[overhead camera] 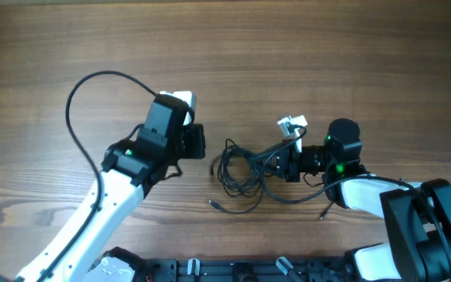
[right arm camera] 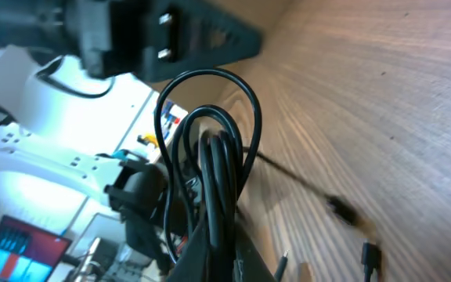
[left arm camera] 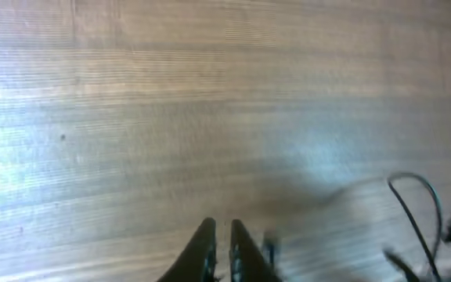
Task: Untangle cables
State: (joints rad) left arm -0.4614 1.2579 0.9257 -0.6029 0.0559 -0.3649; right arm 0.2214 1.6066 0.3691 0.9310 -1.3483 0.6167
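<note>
Fingers of the right gripper [overhead camera: 284, 162] are clenched on the cables [overhead camera: 241, 168], at the right edge of the clump. The right wrist view shows loops rising out of the jaws. The left gripper [left arm camera: 221, 235] is pinched nearly together on nothing, hanging over bare wooden table [overhead camera: 351, 47] just left of the clump.

Step in hand looks like anchor and pull. To do it well, I'd say the right should hold firm and low while the left opens, picks one outer loop on the clump's left side rather than the dense middle, and draws it away slowly so knots don't tighten.

Count: two arms, two grippers, one clump. Cords inside it can't be counted. Two loose plug tips show from overhead.
</note>
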